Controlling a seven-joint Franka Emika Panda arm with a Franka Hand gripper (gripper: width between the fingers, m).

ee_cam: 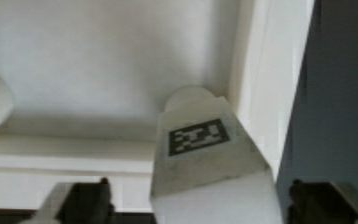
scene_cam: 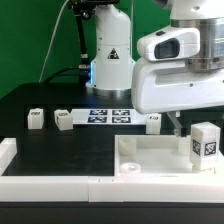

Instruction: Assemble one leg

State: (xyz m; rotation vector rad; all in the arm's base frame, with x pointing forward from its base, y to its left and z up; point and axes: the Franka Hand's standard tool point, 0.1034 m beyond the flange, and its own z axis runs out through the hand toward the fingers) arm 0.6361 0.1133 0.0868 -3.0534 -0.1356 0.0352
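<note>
Fingers (ee_cam: 87,198) of the gripper (ee_cam: 197,200) stand well apart, and we see a clear gap on either side of the leg (ee_cam: 201,140) between them, so nothing is clamped. That leg shows its black-and-white tag to the wrist camera and sits over the flat white face of the tabletop (ee_cam: 105,90), just beside its raised rim. In the exterior view we find the leg (scene_cam: 205,143) upright on the tabletop (scene_cam: 150,158), near the edge at the exterior view's right, below the white hand, tag facing the camera. Whether the leg sits in a corner socket we cannot tell. Three spare legs lie on the black table beyond the tabletop's far edge: one (scene_cam: 153,122) just behind it, and two (scene_cam: 63,119) (scene_cam: 36,118) well off toward the exterior view's left. The marker board (scene_cam: 108,115) lies behind the tabletop too, between those spare legs. A white rail (scene_cam: 45,184) runs from the tabletop's near edge toward the exterior view's left.
</note>
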